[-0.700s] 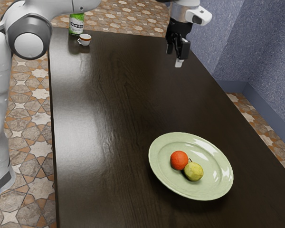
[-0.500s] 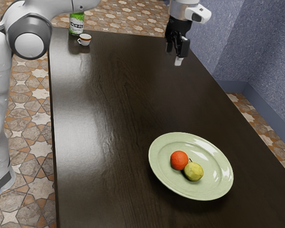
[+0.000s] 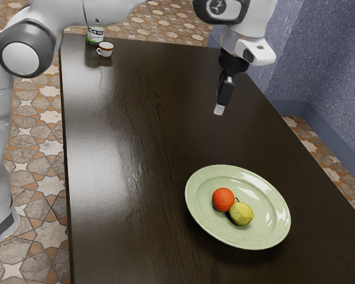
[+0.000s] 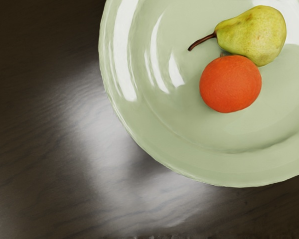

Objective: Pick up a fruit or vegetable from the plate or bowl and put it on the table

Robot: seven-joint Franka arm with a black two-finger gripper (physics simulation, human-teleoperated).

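1. Bottle [image 3: 95,38]: upper part hidden behind arm [image 3: 106,12]; label too small to read, probably lettering.
2. Arm: cut off by exterior view's top and left edges.
3. Cup [image 3: 106,51]: inside too small to tell.
4. Plate [image 4: 114,55]: runs off wrist view's edges.
5. Pear [image 4: 256,35]: orange fruit [image 4: 230,83] covers part.

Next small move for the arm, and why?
Probably shift the end effector sideways toward the orange, staying high until it's above it. The orange and the pear lie on the plate, while the end effector hovers over the table, short of the plate.
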